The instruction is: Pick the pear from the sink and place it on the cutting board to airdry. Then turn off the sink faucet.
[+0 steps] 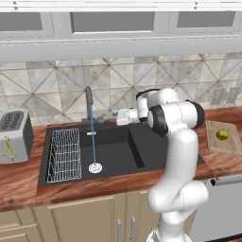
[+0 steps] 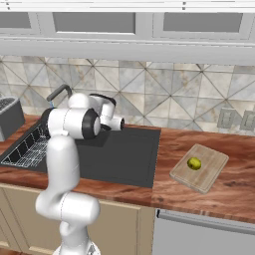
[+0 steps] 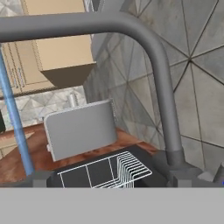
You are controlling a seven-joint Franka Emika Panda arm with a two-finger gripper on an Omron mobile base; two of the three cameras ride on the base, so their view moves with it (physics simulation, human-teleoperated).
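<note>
Water runs from the sink faucet (image 1: 88, 101) into the sink (image 1: 118, 153), the gripper (image 1: 124, 116), jaws unreadable, nears its small stiff lever, best pushed at its tip, while the pear (image 1: 221, 135) rests on the cutting board (image 1: 231, 144).

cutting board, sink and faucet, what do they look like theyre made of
The cutting board looks like light unfinished wood, with grain lines showing. The sink is matte black with no glare, maybe composite or coated metal. The faucet looks like dull grey metal with a soft sheen.
</note>
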